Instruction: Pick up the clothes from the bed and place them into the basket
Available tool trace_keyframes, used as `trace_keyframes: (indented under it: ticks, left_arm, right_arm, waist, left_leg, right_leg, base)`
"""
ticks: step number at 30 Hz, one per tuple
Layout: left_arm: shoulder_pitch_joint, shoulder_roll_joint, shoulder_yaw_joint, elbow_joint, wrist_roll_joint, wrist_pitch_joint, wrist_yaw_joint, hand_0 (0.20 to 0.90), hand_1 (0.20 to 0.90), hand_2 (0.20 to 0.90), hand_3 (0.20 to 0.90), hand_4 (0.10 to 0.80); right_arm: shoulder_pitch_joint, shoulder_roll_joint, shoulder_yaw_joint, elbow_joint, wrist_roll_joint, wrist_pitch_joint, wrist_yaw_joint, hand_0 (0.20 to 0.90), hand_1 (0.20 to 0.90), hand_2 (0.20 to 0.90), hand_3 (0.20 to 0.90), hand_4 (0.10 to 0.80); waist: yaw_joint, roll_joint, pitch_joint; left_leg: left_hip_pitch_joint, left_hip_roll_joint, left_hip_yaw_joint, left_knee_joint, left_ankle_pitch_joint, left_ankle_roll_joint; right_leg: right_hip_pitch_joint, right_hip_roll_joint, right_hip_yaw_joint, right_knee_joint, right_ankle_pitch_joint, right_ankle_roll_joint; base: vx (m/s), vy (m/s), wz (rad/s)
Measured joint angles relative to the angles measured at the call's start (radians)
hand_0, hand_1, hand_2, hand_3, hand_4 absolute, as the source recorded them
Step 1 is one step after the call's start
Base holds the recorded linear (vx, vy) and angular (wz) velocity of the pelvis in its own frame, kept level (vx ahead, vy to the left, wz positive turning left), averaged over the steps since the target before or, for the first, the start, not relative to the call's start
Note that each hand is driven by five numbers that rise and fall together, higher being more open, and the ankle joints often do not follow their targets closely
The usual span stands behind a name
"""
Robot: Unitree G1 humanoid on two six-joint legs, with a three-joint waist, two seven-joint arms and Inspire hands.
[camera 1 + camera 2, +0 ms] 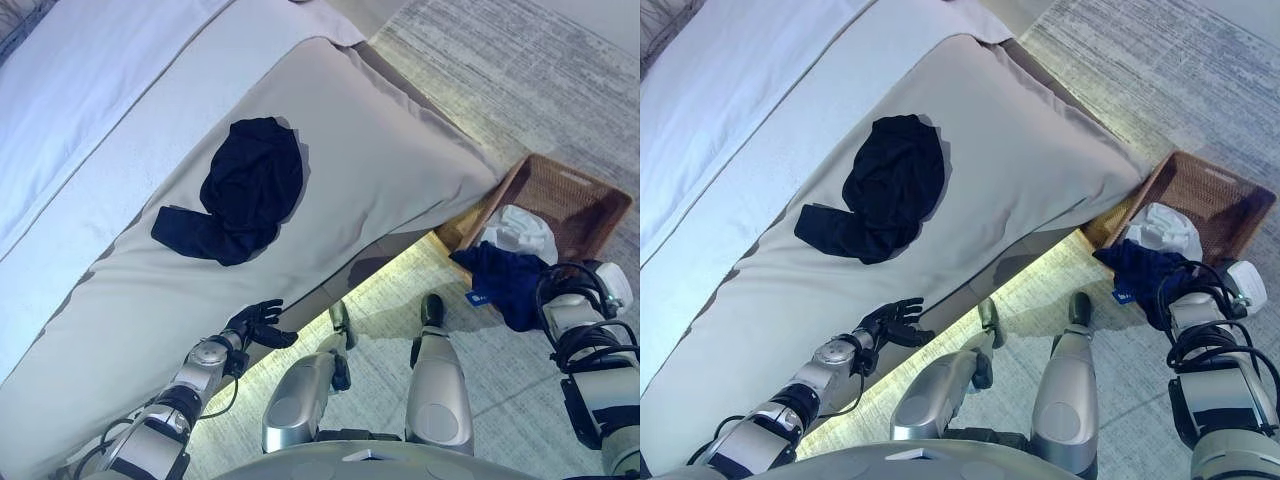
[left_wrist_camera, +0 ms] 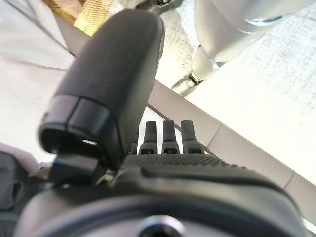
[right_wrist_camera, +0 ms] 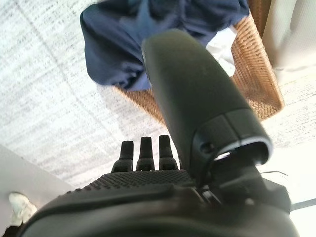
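A black garment (image 1: 245,190) lies crumpled on the beige bed cover (image 1: 400,150), up the bed from my left hand. My left hand (image 1: 262,322) is open and empty at the bed's near edge; its fingers (image 2: 163,136) are straight. A brown wicker basket (image 1: 575,195) stands on the floor at the bed's corner. It holds a white garment (image 1: 520,230), and a navy blue garment (image 1: 505,280) hangs over its near rim. My right hand (image 3: 148,182) is open and empty, just short of the blue garment (image 3: 128,44) and the basket (image 3: 256,79).
White sheets (image 1: 90,90) cover the far side of the bed. Grey patterned carpet (image 1: 500,60) surrounds the basket. A lit strip runs along the floor under the bed's edge (image 1: 400,275).
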Motion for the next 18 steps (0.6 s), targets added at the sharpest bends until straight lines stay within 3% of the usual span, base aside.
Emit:
trace_keyframes:
  ticks: [4, 10, 14, 18]
  left_arm:
    - [0.041, -0.001, 0.019, -0.015, 0.0, 0.004, 0.0, 0.9, 0.9, 0.9, 0.9, 0.8]
    - [0.146, -0.03, 0.108, -0.042, -0.001, 0.024, 0.014, 0.9, 0.9, 0.9, 0.9, 0.8]
    - [0.209, -0.057, 0.171, -0.012, -0.009, 0.023, 0.034, 0.9, 0.9, 0.9, 0.9, 0.8]
    - [0.245, -0.056, 0.189, 0.076, -0.01, 0.015, 0.039, 0.9, 0.9, 0.9, 0.9, 0.8]
  right_arm:
    - [0.039, -0.016, -0.053, -0.094, -0.001, -0.025, -0.033, 0.9, 0.9, 0.9, 0.9, 0.8]
    - [0.15, -0.045, -0.072, -0.62, -0.094, -0.044, -0.07, 0.9, 0.9, 0.9, 0.9, 0.8]
    - [0.175, -0.003, -0.039, -0.766, -0.208, -0.117, -0.003, 0.9, 0.9, 0.9, 0.9, 0.8]
    - [0.157, 0.016, 0.082, -0.771, -0.314, -0.171, 0.142, 0.9, 0.9, 0.9, 0.9, 0.8]
  waist:
    - [-0.001, 0.0, 0.0]
    - [0.001, -0.022, -0.009]
    - [0.028, -0.108, -0.078]
    - [0.099, -0.227, -0.181]
  left_leg:
    - [0.04, 0.01, -0.01, -0.022, 0.0, -0.001]
    - [0.072, 0.015, -0.019, -0.027, -0.002, -0.001]
    - [0.103, 0.022, -0.04, -0.032, -0.002, 0.0]
    - [0.117, 0.021, -0.1, -0.033, -0.012, -0.013]
  right_leg:
    - [0.071, 0.014, -0.023, -0.061, 0.006, 0.0]
    - [0.128, 0.031, -0.033, -0.11, 0.027, 0.001]
    - [0.193, 0.042, -0.064, -0.153, 0.028, 0.001]
    - [0.277, 0.047, -0.137, -0.222, 0.027, 0.001]
  base:
    - [0.084, 0.024, 0.09]
    - [0.106, 0.125, 0.02]
    - [0.135, 0.206, 0.19]
    - [0.042, 0.232, 0.49]
